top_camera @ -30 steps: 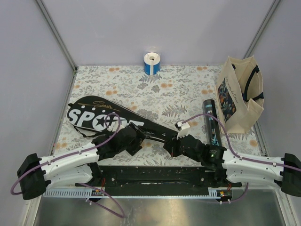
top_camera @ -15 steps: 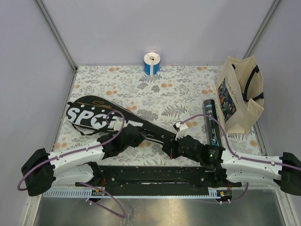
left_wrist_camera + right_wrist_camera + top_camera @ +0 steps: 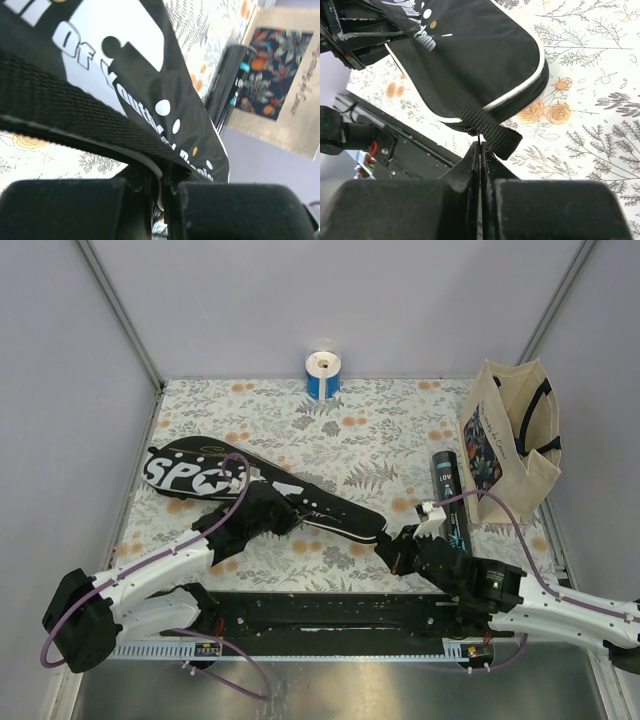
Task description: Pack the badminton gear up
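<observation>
While L tool [image 3: 162,182] pinches cover [image 3: 335,515] strap [image 3: 60,110], R tool [image 3: 480,150] sits fully closed, tips at end loop [image 3: 492,132].

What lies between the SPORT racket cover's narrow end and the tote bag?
The black tube lies there, nearer the tote bag than the SPORT racket cover; the top view shows it.

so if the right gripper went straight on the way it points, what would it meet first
The webbing strap at the racket cover narrow end, just ahead of the right gripper; they may be touching.
</observation>
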Robot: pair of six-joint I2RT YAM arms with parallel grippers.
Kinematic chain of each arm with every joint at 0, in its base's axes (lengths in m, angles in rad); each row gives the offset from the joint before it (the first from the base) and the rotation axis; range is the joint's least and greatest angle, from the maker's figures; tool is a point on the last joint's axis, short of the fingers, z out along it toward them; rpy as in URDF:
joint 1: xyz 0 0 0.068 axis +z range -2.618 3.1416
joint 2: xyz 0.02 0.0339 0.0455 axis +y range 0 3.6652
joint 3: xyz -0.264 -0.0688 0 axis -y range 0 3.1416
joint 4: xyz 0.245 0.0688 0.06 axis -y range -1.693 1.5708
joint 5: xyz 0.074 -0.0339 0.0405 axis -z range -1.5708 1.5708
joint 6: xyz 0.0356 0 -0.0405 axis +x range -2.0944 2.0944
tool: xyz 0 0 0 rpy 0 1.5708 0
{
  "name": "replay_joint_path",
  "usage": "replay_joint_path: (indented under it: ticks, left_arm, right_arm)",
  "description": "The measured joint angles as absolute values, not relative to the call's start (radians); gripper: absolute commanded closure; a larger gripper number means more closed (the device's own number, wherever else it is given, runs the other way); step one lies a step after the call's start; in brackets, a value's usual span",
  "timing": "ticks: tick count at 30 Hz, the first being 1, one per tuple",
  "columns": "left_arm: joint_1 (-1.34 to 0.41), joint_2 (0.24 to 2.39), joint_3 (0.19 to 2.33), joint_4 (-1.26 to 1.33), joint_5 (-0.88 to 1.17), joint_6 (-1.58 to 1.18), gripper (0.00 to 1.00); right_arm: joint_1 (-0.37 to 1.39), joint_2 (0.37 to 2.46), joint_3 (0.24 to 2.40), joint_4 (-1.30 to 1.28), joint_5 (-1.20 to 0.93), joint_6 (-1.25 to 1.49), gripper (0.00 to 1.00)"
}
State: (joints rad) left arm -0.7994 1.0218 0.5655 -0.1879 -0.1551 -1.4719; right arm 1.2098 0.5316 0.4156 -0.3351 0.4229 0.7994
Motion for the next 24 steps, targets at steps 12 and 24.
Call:
replay_joint_path:
  ticks: [12, 24]
  left_arm:
    - [-0.686, 1.096, 0.803, -0.372, 0.121, -1.089, 1.0]
    - [-0.595, 1.365, 1.06, -0.488, 0.311, -0.724, 1.0]
  right_arm:
    - [1.219, 0.43, 0.415, -0.352, 0.49, 0.825, 0.98]
    - [1.217, 0.455, 0.406, -0.347, 0.452, 0.768, 0.62]
